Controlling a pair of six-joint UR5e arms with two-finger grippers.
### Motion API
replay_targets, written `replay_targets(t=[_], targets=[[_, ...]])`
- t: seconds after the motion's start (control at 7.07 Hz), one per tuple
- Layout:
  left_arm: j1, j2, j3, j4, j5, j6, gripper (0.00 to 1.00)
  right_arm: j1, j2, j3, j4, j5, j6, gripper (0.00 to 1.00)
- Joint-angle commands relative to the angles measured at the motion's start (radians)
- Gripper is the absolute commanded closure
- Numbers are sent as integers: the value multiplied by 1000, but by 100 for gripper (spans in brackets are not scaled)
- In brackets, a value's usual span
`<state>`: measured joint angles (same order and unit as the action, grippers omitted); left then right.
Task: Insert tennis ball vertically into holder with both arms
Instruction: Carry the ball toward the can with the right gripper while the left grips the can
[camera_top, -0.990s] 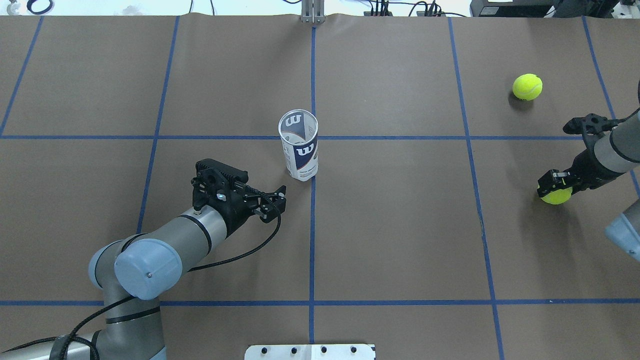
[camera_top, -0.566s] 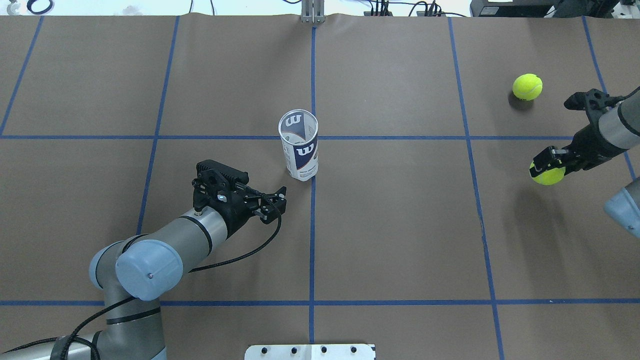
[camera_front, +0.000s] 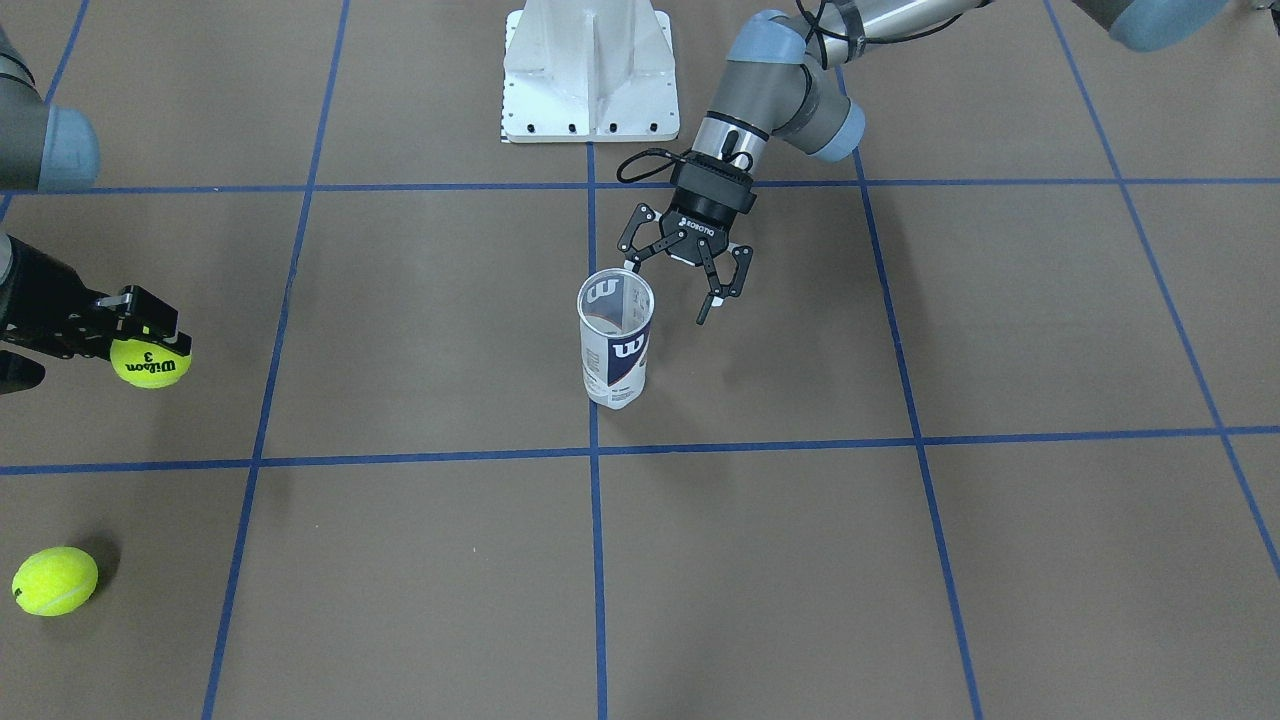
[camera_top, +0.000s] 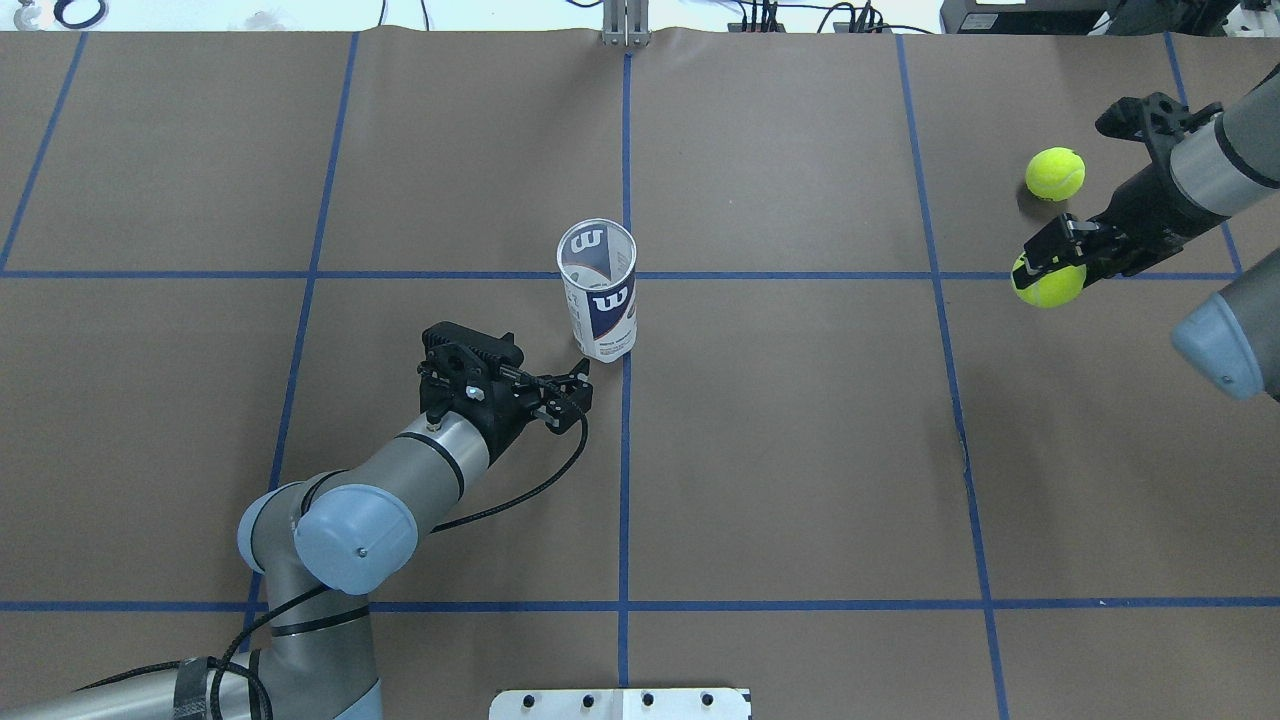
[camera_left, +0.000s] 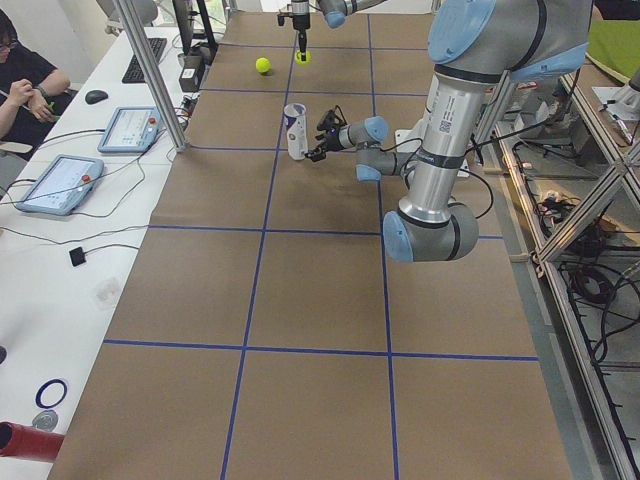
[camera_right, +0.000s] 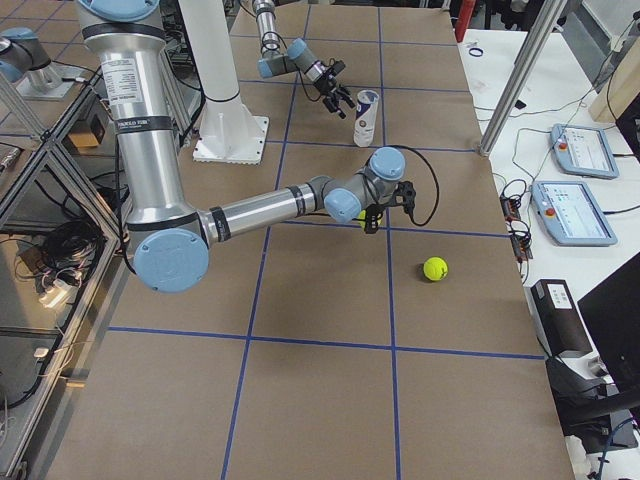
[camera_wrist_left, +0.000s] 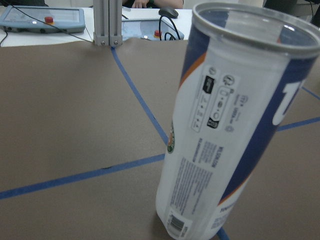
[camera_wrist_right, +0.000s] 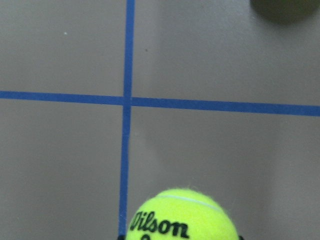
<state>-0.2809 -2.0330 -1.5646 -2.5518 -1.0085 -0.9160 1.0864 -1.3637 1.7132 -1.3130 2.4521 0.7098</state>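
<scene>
The holder (camera_top: 598, 300) stands upright near the table's middle, mouth open and empty, and shows in the front view (camera_front: 615, 345) too. It fills the left wrist view (camera_wrist_left: 225, 125). My left gripper (camera_top: 578, 390) is open and empty, low beside the holder's base on my side, in the front view (camera_front: 665, 293) apart from it. My right gripper (camera_top: 1050, 265) is shut on a tennis ball (camera_top: 1048, 284) and holds it above the table at the far right. That ball reads "Wilson" in the right wrist view (camera_wrist_right: 182, 217) and the front view (camera_front: 150, 362).
A second tennis ball (camera_top: 1054, 173) lies on the table just beyond the right gripper, also in the front view (camera_front: 55, 580). The white base pedestal (camera_front: 588, 70) is at my edge. An aluminium post (camera_top: 625, 25) stands at the far edge.
My right gripper has lifted the ball off the table and carried it away from me and slightly left. My left arm has moved right, closer to the holder's base.
</scene>
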Motion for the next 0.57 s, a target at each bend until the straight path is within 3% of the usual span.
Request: replay_targets(t=[0.0,0.42], targets=[[0,-24,35,-47,21,122,2,1,113,66,-193,7,0,100],[-3,-65,43,-45,16,152,2,-2,172,68,-226,21,2,100]])
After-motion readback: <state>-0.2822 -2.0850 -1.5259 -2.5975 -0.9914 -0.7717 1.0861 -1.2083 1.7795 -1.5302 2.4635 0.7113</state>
